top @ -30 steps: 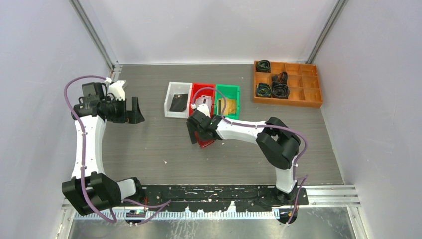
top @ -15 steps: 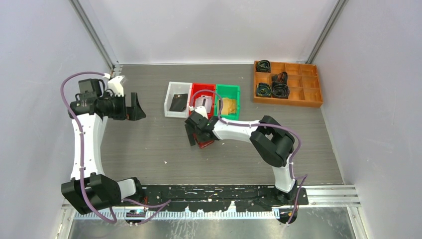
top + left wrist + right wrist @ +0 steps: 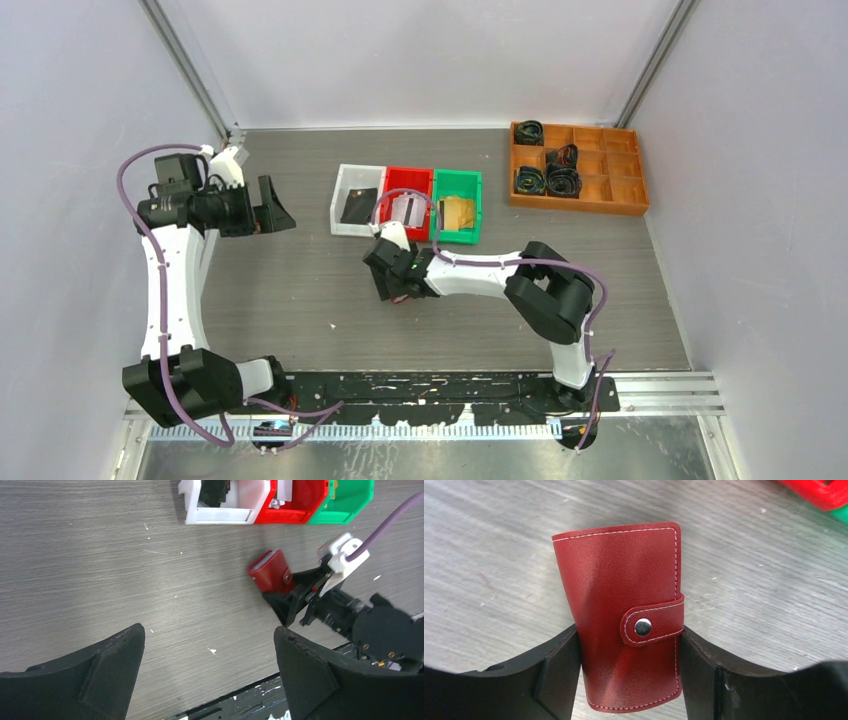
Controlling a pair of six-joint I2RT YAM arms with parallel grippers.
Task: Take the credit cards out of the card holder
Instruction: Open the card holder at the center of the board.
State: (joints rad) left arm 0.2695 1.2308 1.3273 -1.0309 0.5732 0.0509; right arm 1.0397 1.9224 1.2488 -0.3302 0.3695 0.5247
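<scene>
Card holder (image 3: 626, 615) pinched across width by right gripper (image 3: 629, 637), long axis along jaws (snap (image 3: 642, 626) fastened); left gripper (image 3: 210, 645) splayed, well apart.

Red leather-like card holder (image 3: 624, 580), white stitching (image 3: 614, 531), silver snap stud (image 3: 642, 627). Streaky grey wood-grain tabletop (image 3: 499, 555). White plastic bin (image 3: 222, 515), red bin (image 3: 290, 515), green bin (image 3: 345, 512).

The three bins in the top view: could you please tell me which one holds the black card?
The white bin, leftmost in the row; the red bin holds a pale card and the green bin a gold card.
</scene>
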